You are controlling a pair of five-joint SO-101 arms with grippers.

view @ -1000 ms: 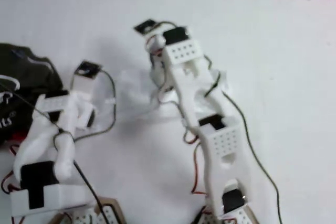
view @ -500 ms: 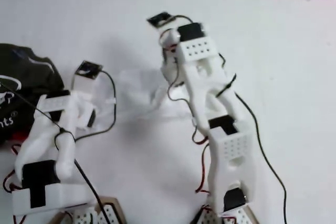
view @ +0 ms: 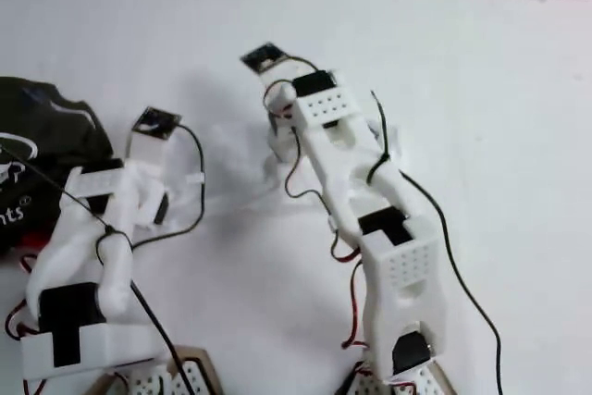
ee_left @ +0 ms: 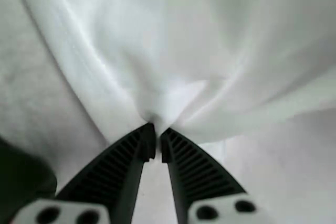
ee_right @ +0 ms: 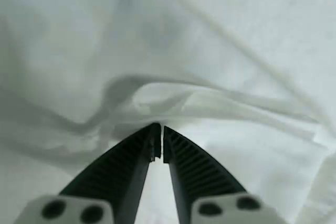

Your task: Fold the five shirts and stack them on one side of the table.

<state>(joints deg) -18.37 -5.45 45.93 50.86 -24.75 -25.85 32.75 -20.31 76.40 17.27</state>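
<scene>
Left wrist view is showing the left claw (ee_left: 155, 141) pinching a bunch of the white shirt (ee_left: 178, 45) at its tips; the right claw (ee_right: 157, 139) is nipping a fold likewise. Such shallow bites are likely risking slippage mid-fold.

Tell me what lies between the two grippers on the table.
A rumpled stretch of the white shirt, lying on the table between the left gripper and the right gripper; the high view shows it.

Bright, even light washing out white table (view: 518, 80); only faint soft shadows falling; white shirt (ee_left: 210, 40) folds showing gentle grey shading.
</scene>
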